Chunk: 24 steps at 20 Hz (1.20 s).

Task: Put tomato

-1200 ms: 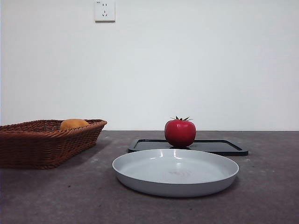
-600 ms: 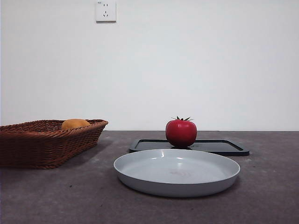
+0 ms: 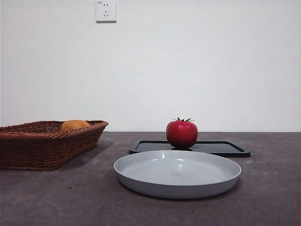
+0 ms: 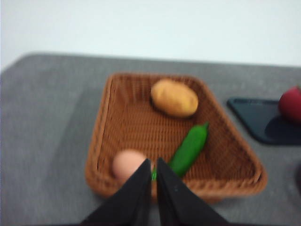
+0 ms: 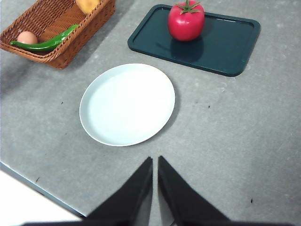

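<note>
The tomato (image 5: 186,21) sits untouched on the dark tray (image 5: 225,47), at my 12 o'clock beyond the white plate (image 5: 127,104). My right end effector (image 5: 155,162) hangs above the desk (image 5: 225,132), jaws together, and my left end effector (image 4: 154,165), also closed, moves in front of the basket (image 4: 108,127). The pickup has not begun; next I judge I must part the right jaws and reach to the tomato.

Both arms hover high, left claw (image 4: 154,165) and right claw (image 5: 155,163) closed, empty.

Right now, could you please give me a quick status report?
Left hand shut in front of brown wicker basket; right hand shut, idle. Glossy red tomato upright on dark tray. Nothing blocking it.
</note>
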Each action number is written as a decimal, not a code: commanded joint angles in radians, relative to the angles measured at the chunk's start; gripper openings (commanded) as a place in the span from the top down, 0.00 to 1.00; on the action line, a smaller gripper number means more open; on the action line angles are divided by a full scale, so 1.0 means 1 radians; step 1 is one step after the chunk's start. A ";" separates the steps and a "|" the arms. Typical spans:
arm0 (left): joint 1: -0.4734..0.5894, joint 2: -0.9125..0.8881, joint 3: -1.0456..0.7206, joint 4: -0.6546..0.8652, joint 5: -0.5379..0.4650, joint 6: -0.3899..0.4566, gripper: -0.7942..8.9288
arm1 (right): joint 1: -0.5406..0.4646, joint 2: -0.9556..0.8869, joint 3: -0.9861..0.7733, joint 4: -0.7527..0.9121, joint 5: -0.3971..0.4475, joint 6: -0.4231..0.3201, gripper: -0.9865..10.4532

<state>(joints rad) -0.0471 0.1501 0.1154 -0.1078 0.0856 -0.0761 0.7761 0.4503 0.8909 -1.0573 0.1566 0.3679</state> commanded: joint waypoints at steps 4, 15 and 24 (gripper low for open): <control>0.004 -0.093 -0.093 0.018 0.008 -0.023 0.90 | 0.009 0.005 0.007 0.010 0.002 0.010 0.91; 0.004 -0.147 -0.104 -0.084 -0.064 -0.009 0.90 | 0.009 0.005 0.007 0.010 0.002 0.010 0.91; 0.004 -0.147 -0.104 -0.080 -0.119 -0.003 0.90 | 0.009 0.005 0.007 0.010 0.002 0.010 0.91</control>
<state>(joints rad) -0.0433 0.0051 0.0322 -0.1837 -0.0265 -0.0906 0.7765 0.4503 0.8909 -1.0573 0.1566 0.3679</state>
